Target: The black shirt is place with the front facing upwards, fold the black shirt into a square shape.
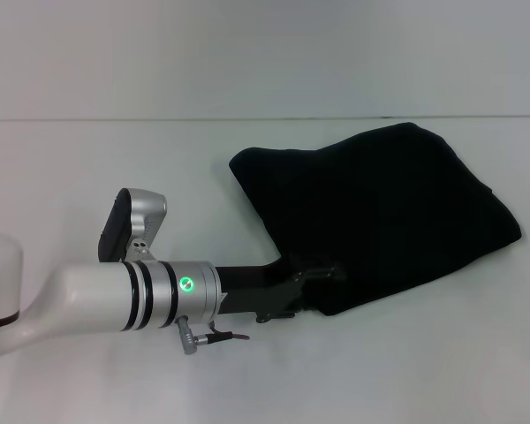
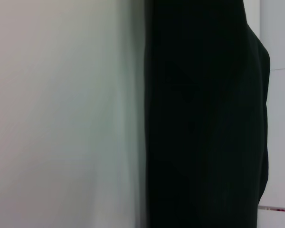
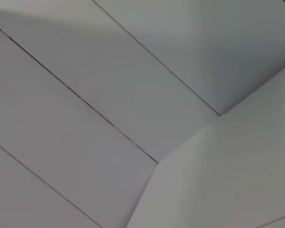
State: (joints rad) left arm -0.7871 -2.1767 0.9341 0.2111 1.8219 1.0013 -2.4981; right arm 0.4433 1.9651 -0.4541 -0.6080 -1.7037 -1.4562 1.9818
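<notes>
The black shirt [image 1: 380,212] lies bunched and folded over itself on the right half of the white table [image 1: 106,168]; no lettering or label shows. My left arm reaches in from the near left, and its black gripper [image 1: 321,277] sits at the shirt's near-left edge, dark against the dark cloth. In the left wrist view the black shirt [image 2: 204,123] fills the frame beside bare table. The right gripper is out of view; its wrist camera shows only pale flat panels.
The table's far edge [image 1: 247,118] runs across the head view, with a pale wall behind it. Bare white tabletop spreads to the left of the shirt and along the near side.
</notes>
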